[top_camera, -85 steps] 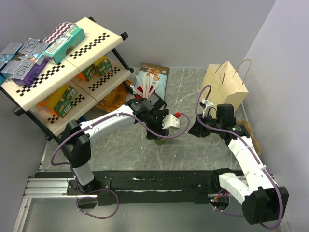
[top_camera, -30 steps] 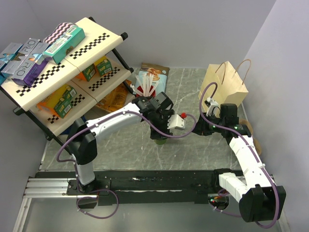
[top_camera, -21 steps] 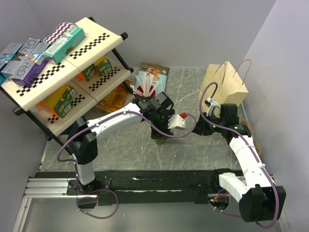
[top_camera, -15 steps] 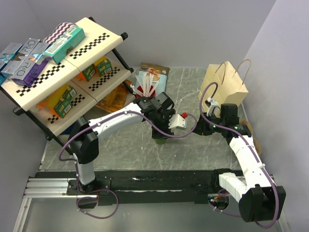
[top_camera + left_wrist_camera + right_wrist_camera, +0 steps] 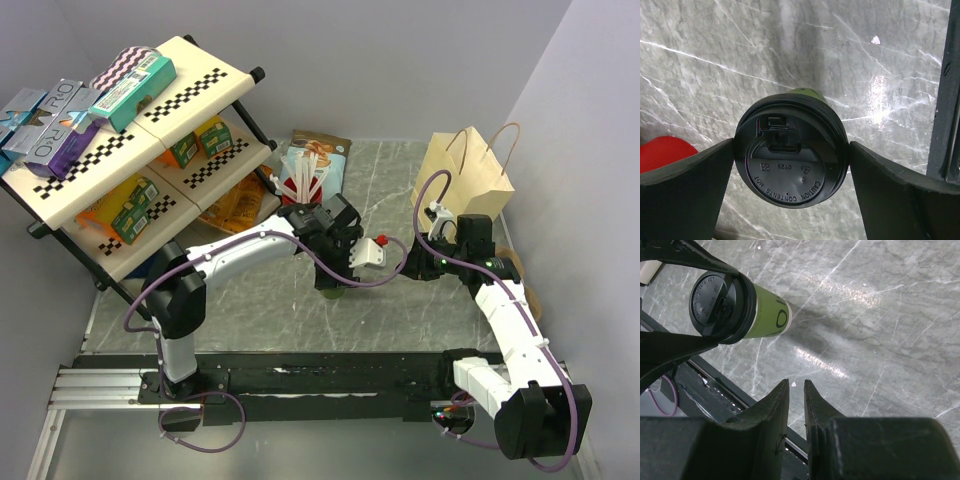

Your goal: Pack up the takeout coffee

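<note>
**Clerk:** First entry, the coffee?

**Keeper:** One small green paper cup (image 5: 767,317) with a round black plastic lid (image 5: 790,167), sip flap and raised lettering on top. It stands upright on the grey marble-patterned bench (image 5: 250,312), about midway between the left and right edges and nearer the near edge than the far one. Its base rests on the bench.

**Clerk:** Second entry?

**Keeper:** The left hand (image 5: 791,145), directly above the cup. Its black fingers (image 5: 685,185) are spread, one on each side of the lid, each just beside the rim. I cannot tell whether they touch it.

**Clerk:** Third?

**Keeper:** The right hand (image 5: 797,382), to the right of the cup and apart from it, above bare bench. Its fingers are all but pressed together, with a narrow slit between them, and they pinch nothing.

**Clerk:** Remaining stock?

**Keeper:**
- One brown paper bag with twisted handles (image 5: 465,175), upright at the far right corner.
- One cream two-tier shelf rack with checkered strips (image 5: 170,105), at the far left corner, carrying cartons.
- One red rounded object (image 5: 662,152), near the cup and mostly behind the left finger.
- One black rail (image 5: 300,375) along the near edge.
</note>
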`<state>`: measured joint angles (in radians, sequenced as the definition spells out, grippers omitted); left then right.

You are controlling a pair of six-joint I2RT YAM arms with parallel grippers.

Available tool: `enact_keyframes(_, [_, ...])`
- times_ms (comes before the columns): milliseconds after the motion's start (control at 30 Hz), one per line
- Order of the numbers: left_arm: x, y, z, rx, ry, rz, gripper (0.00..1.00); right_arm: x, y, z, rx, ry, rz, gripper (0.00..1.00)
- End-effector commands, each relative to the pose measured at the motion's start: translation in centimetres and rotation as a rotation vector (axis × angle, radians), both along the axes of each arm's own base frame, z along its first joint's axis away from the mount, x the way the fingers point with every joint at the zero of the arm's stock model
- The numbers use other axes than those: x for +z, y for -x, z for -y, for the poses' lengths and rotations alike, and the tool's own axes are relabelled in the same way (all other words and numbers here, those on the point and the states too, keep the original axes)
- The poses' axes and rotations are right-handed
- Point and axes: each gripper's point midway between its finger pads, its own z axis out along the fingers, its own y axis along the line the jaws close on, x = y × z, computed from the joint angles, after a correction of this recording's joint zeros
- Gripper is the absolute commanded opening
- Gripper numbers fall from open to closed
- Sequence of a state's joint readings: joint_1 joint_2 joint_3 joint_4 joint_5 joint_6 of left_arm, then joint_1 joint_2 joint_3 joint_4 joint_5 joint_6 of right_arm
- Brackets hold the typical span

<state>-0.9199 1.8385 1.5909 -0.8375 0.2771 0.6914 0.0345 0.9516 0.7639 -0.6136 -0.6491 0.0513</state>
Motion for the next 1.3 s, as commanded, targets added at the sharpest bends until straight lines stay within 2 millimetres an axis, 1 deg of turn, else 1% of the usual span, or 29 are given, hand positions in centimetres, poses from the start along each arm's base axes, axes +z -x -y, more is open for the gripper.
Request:
enact_keyframes(0, [1.7, 0.3, -0.2, 0.012, 0.039, 0.028, 0.99, 0.2, -0.2, 0.0, -0.007, -0.020, 0.010, 0.26])
enact_keyframes(367, [3.9, 0.3, -0.1, 0.024, 0.093, 0.057, 0.99, 0.4, -0.5, 0.0, -0.005, -0.019, 0.006, 0.26])
enact_keyframes(467, [4.2, 0.6, -0.2, 0.016, 0.093, 0.051, 0.99, 0.4, -0.5, -0.1, -0.003, -0.021, 0.003, 0.26])
enact_keyframes(700, [3.2, 1.1, -0.8, 0.007, 0.073, 0.037, 1.00, 0.3, -0.6, 0.0, -0.007, -0.022, 0.001, 0.26])
enact_keyframes(867, [2.6, 1.0, -0.7, 0.015, 0.071, 0.032, 1.00, 0.2, -0.5, 0.0, -0.007, -0.020, 0.001, 0.26])
enact_keyframes(1067, [2.6, 0.9, -0.2, 0.019, 0.085, 0.029, 0.99, 0.0, -0.4, 0.1, -0.010, -0.019, -0.001, 0.26])
enact_keyframes(1267, [2.5, 1.0, -0.3, 0.021, 0.087, 0.013, 0.99, -0.2, -0.3, 0.1, -0.012, -0.020, -0.009, 0.26])
